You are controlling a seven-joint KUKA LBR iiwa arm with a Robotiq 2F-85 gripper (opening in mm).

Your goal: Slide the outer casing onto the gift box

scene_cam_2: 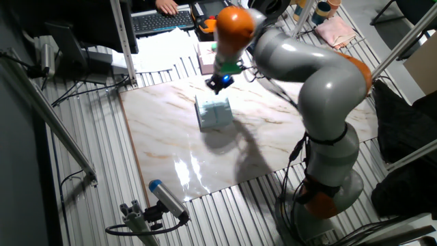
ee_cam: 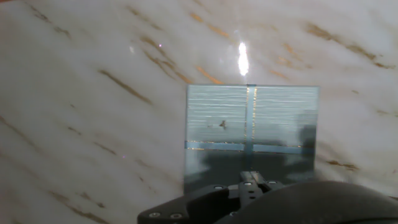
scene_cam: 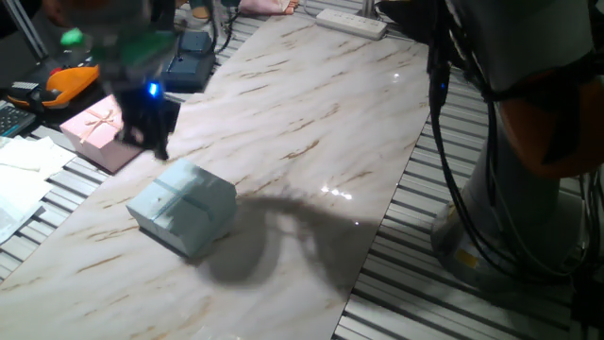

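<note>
The outer casing (scene_cam: 184,206) is a pale blue square sleeve lying flat on the marble table (scene_cam: 311,123). The other fixed view shows the casing (scene_cam_2: 214,113) near the table's middle. Its top face (ee_cam: 252,134) with faint crossed ribbon lines shows in the hand view, just above the hand's dark housing (ee_cam: 261,202). My gripper (scene_cam: 151,132) hovers blurred above and behind the casing, clear of it, toward the pink box. In the other fixed view the gripper (scene_cam_2: 218,83) hangs over the casing's far edge. Its fingers are too blurred to read. The pink gift box is in view.
A pink box with a bow (scene_cam: 94,127) sits at the table's left edge, close to my gripper. A dark navy box (scene_cam: 189,66) lies behind it. A white power strip (scene_cam: 351,21) rests at the far end. Papers and a keyboard (scene_cam_2: 160,20) lie off the table.
</note>
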